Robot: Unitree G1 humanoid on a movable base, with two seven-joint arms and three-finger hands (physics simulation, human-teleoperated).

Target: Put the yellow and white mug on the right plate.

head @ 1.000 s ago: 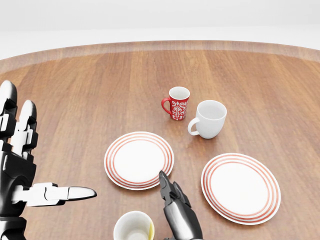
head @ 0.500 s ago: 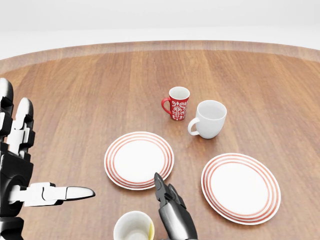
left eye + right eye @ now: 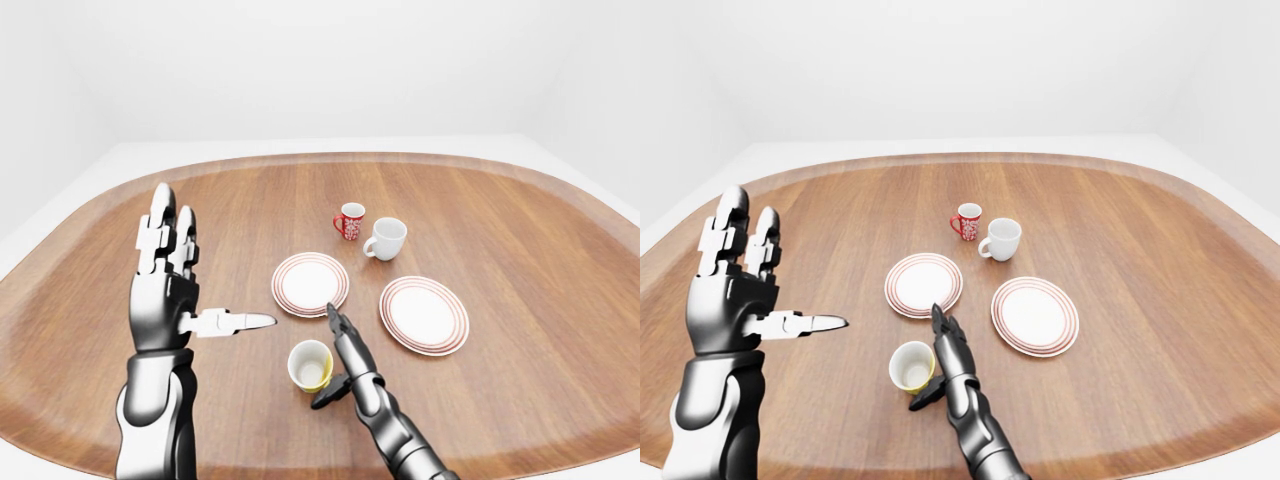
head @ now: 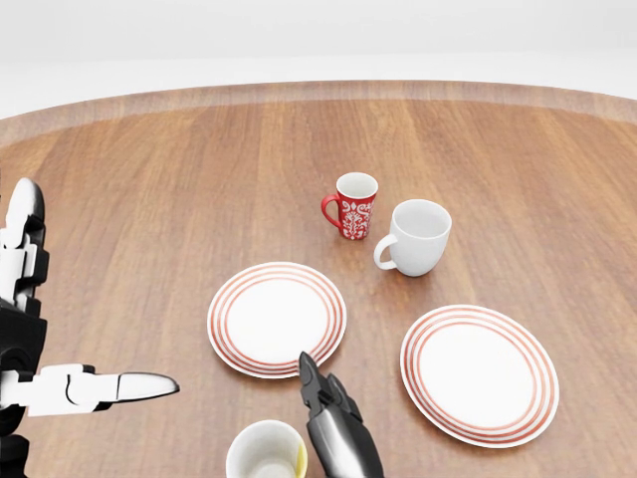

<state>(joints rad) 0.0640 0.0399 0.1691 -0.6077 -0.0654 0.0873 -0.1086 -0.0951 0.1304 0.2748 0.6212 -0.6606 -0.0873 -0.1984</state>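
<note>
The yellow and white mug (image 3: pixel 310 365) stands upright near the bottom of the left-eye view, below the left plate (image 3: pixel 310 284). My right hand (image 3: pixel 330 358) is open just to the mug's right: its fingers (image 3: pixel 342 338) point up the table and its thumb reaches under the mug's side, not closed round it. The right plate (image 3: pixel 424 314), white with red rings, lies bare to the right of the mug. My left hand (image 3: pixel 198 283) is raised at the left, open, fingers upright and thumb pointing right, well away from the mug.
A red patterned mug (image 4: pixel 355 206) and a plain white mug (image 4: pixel 418 237) stand side by side above the two plates. All of it rests on a wide round wooden table (image 3: pixel 520 200) with a raised rim.
In the head view my right hand has slid left and down, closer to the yellow and white mug. My left hand has drifted left. Mugs and plates have not moved.
</note>
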